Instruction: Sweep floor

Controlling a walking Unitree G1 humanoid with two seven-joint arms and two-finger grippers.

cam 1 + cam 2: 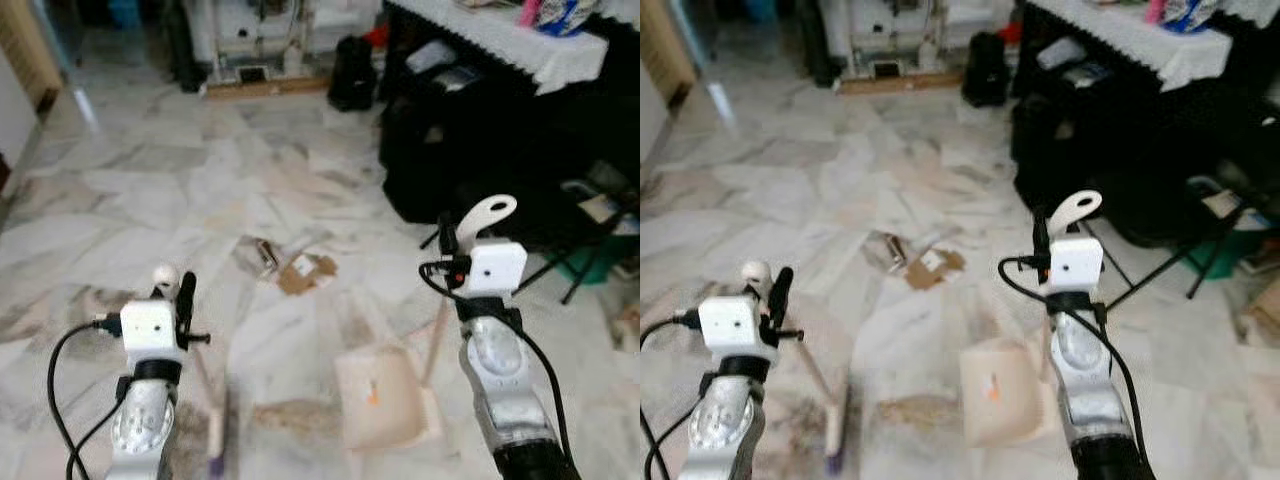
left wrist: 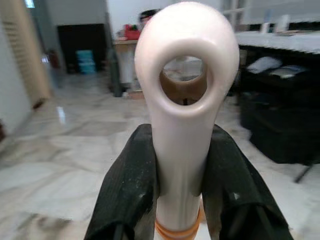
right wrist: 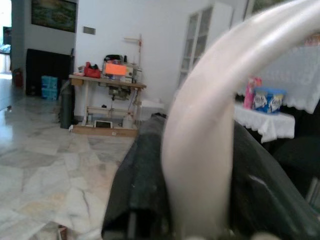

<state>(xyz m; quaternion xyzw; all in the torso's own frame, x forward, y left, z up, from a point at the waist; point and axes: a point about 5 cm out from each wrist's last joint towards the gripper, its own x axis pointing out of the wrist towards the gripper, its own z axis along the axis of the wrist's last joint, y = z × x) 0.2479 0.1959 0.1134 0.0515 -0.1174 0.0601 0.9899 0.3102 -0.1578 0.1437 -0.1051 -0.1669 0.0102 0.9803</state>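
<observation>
Marble floor (image 1: 150, 190), both grippers clamped on sweeping tools, debris dead centre.

Left gripper (image 1: 176, 292) holds the cream broom handle (image 2: 182, 125) near its ringed tip, black fingers (image 2: 132, 195) pressed to either side; handle runs down and right to the broom head (image 1: 215, 435) on the floor at near left. Right gripper (image 1: 452, 245) is closed on the dustpan handle (image 1: 487, 215), whose looped end sticks up above the wrist; the beige dustpan (image 1: 380, 395) sits on the floor near centre, just left of the right arm. Scraps of cardboard and paper (image 1: 295, 268) lie a bit farther out, between the two arms, apart from both broom head and dustpan. Black furniture with a white cloth (image 1: 500, 30) at far right; a cluttered worktable (image 3: 107, 82) against the far wall.
</observation>
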